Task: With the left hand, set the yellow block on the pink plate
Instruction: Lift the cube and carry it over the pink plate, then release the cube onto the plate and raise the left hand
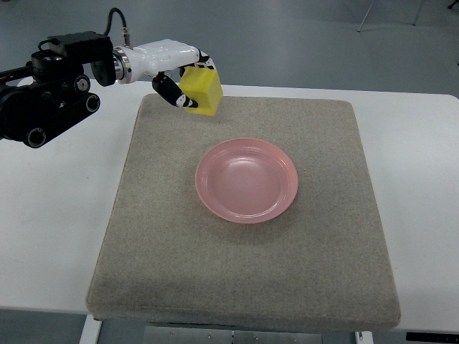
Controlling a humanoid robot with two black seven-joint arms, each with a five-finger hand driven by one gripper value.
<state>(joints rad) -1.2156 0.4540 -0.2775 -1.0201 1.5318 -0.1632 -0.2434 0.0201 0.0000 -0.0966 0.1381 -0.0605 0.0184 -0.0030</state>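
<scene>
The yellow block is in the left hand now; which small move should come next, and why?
Probably carry the yellow block toward the pink plate before lowering. The left hand grips the block over the far left corner of the grey mat, well short of the plate, which lies empty at the mat's middle, nearer the camera and to the right.

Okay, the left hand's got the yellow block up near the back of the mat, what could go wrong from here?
1. The left hand seems to pinch the yellow block mainly at its left side, so the block could twist or slip out during the carry.
2. The pink plate is shallow with a sloped rim; released off-centre or from too high, the block may tumble onto the grey mat.
</scene>
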